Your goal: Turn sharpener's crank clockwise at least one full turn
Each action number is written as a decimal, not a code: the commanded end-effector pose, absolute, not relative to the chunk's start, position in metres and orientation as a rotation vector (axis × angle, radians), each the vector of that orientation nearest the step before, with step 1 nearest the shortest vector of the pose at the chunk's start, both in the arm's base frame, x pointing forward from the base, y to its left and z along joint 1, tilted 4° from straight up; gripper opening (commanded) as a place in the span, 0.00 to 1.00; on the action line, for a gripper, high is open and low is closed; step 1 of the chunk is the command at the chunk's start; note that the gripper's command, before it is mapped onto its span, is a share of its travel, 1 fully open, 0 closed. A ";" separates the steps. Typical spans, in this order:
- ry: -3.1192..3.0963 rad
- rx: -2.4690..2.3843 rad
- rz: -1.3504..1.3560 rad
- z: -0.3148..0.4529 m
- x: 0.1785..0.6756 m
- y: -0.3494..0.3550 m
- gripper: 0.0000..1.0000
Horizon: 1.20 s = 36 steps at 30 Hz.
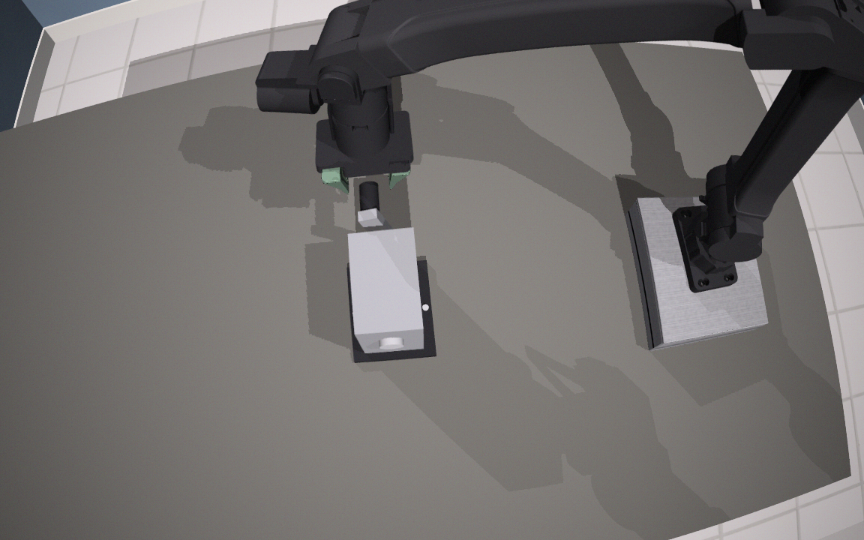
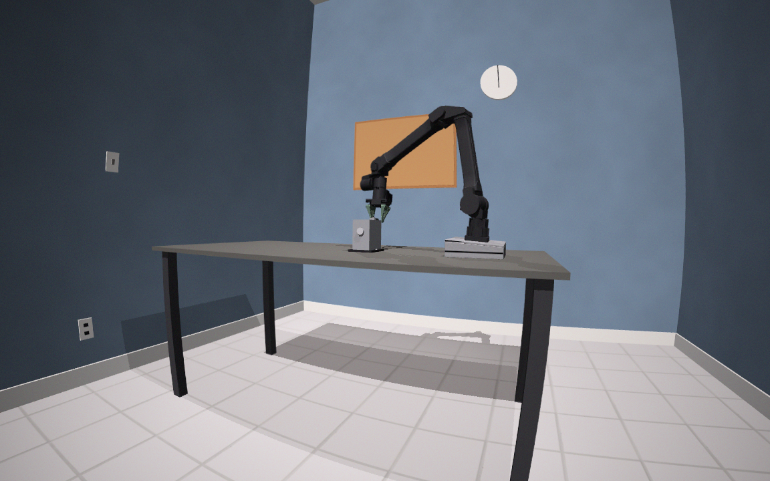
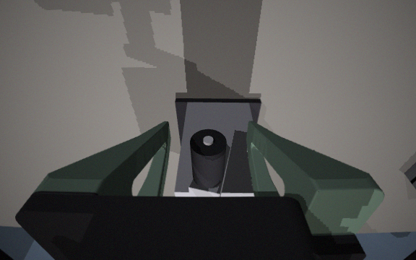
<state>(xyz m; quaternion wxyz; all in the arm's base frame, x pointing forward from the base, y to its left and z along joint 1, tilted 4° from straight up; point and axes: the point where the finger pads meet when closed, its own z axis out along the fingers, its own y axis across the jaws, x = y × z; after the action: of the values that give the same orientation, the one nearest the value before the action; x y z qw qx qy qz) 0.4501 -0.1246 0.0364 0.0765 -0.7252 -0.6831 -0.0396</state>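
Observation:
The sharpener (image 1: pixel 383 285) is a light grey box on a black base plate on the table; it also shows in the exterior view (image 2: pixel 365 234). Its crank sticks out of the far side: a short grey arm (image 1: pixel 370 217) ending in a black cylindrical handle (image 1: pixel 368 196), pointing up. In the wrist view the handle (image 3: pixel 208 159) stands between my green fingers with a clear gap on each side. My gripper (image 1: pixel 364 181) is open around the handle and does not touch it; it also shows in the wrist view (image 3: pixel 208 155).
The arm's base sits on a brushed metal block (image 1: pixel 698 268) at the table's right side. A white dot (image 1: pixel 425 307) marks the sharpener's base plate. The arm spans overhead from the right.

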 end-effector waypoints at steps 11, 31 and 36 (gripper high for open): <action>-2.057 -2.189 -0.136 0.042 0.463 -0.128 0.51; -2.078 -2.210 -0.165 0.088 0.474 -0.130 0.51; -2.078 -2.211 -0.165 0.096 0.474 -0.131 0.51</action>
<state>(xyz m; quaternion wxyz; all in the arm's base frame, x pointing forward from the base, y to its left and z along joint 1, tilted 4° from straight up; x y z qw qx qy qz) 0.4506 -0.1247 0.0615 0.0844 -0.7263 -0.6813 -0.0356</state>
